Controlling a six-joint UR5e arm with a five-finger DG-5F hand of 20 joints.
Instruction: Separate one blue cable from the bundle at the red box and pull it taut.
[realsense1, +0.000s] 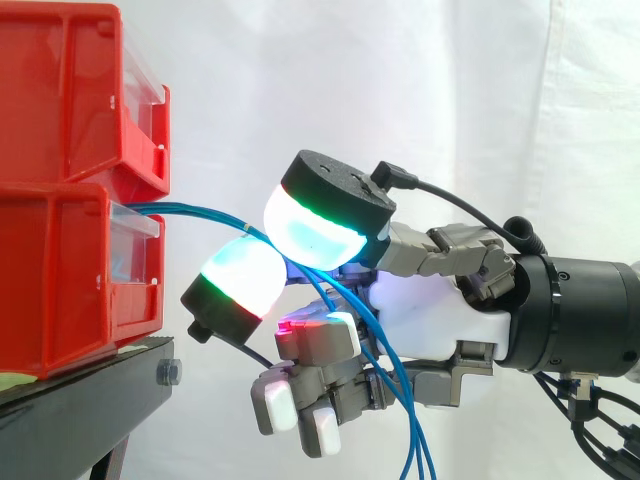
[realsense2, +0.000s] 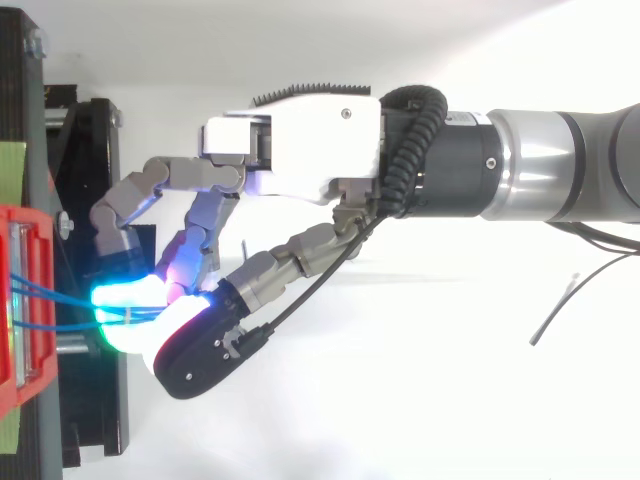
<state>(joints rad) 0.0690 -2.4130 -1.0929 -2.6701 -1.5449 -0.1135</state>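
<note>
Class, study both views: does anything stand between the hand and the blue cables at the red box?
Nothing visible does. Fingertips of the hand pinch the blue cables just outside the lower red box. Several strands run together there, so whether one is separated cannot be told.

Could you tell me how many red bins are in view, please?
2: the upper bin sits on the lower bin, which rests on the black stand; more may be hidden off-frame.

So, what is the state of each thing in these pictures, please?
Red plastic bins: stacked two high on the black metal stand.
Thin blue cables: coming out of the lower bin, gently bowed, then hanging loose.
Robot hand: shut on the cables, pinched between two glowing pads.
</note>
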